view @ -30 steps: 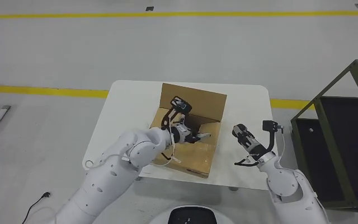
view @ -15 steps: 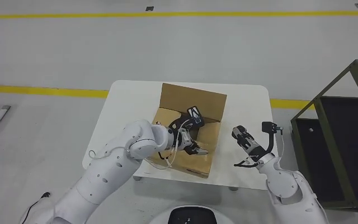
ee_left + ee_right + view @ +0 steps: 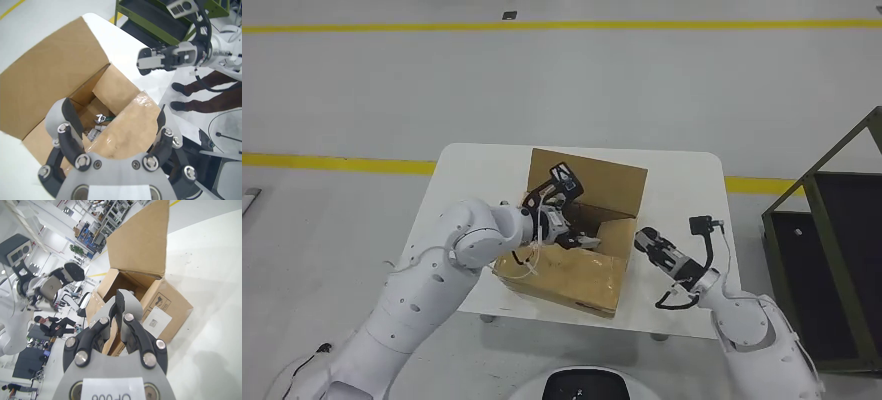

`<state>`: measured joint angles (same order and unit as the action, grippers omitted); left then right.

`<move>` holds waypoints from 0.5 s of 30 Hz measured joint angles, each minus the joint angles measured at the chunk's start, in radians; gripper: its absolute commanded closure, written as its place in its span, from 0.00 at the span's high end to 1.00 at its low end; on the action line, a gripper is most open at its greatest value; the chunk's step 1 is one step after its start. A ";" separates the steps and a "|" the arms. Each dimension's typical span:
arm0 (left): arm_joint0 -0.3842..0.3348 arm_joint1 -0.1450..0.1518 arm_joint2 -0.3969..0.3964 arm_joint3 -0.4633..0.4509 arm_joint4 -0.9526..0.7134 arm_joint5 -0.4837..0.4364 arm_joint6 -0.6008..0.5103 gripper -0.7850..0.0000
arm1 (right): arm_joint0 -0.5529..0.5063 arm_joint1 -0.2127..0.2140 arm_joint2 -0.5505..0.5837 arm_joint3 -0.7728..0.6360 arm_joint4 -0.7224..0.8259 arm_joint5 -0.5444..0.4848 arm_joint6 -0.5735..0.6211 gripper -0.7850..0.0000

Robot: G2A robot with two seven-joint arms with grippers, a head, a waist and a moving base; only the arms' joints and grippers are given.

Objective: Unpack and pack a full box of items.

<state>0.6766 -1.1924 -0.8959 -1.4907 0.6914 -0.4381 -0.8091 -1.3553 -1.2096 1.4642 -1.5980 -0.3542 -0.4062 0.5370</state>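
Standing mid-surface: the box (image 3: 567, 280), cardboard and open at the top, its front wall close to the near edge of the surface (image 3: 472, 170).
Back flap (image 3: 592, 180): upright, on the side toward the far edge.
Near flap (image 3: 132, 128): taped and glossy, folded partly over the opening.
Inside the box: a wrench (image 3: 102, 117) with a green handle and, just beside it, a white item (image 3: 95, 131), tube or bottle; both lie low in the box, partly hidden by the near flap.
Left gripper (image 3: 587, 240): above the opening, fingers spread wide apart on either side of the near flap, holding nothing; whether it touches the flap cannot be told.
Right gripper (image 3: 644, 242): over bare surface just beside the box's right wall, between the box and the right edge, pointing at the box; fingers pressed together with nothing between them.
Rack (image 3: 832, 260): green, on the floor past the right edge.
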 measured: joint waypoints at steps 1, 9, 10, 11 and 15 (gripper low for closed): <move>0.002 0.002 -0.013 0.002 0.004 0.013 0.002 1.00 | 0.009 0.001 -0.005 0.004 0.010 -0.006 0.020 0.40; 0.024 0.017 -0.081 -0.008 0.003 0.060 -0.009 1.00 | 0.082 0.009 -0.033 0.065 0.081 0.022 0.188 0.42; 0.024 0.017 -0.080 -0.008 0.003 0.059 -0.009 1.00 | 0.089 0.010 -0.035 0.069 0.088 0.027 0.205 0.42; 0.024 0.017 -0.080 -0.007 0.003 0.059 -0.009 1.00 | 0.098 0.012 -0.037 0.074 0.096 0.034 0.226 0.42; 0.023 0.017 -0.080 -0.007 0.003 0.059 -0.009 1.00 | 0.113 0.014 -0.046 0.081 0.149 0.042 0.274 0.42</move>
<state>0.7001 -1.1756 -0.9756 -1.4981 0.6940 -0.3790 -0.8182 -1.2419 -1.1952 1.4181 -1.5167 -0.2047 -0.3645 0.8110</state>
